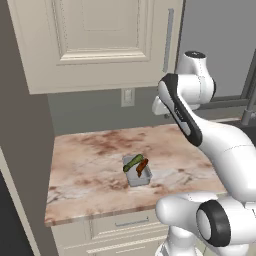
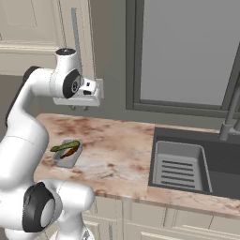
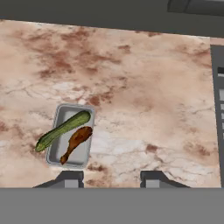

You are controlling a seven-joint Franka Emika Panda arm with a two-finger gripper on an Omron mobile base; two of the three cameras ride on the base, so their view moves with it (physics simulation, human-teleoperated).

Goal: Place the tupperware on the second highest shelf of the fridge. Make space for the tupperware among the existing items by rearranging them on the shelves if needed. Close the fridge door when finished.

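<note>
Tupperware (image 3: 70, 135) sat on the marbled desk (image 3: 144, 87), toward its front edge, well apart from the sink (image 2: 180, 164). A green piece (image 3: 62, 130) overhung one rim; an orange-red piece (image 3: 76, 142) lay inside. Judged light, with stiff thin walls, probably slick; loose contents could shift if tilted. Best hold: across the two long walls, clear of the overhanging green piece, kept level. Gripper (image 3: 107, 179) hovered above the desk beside the box, spread apart, holding nothing. Desk flat and bare around it; wall cabinet (image 1: 95, 40) overhead, window (image 2: 187, 51) behind the sink.
</note>
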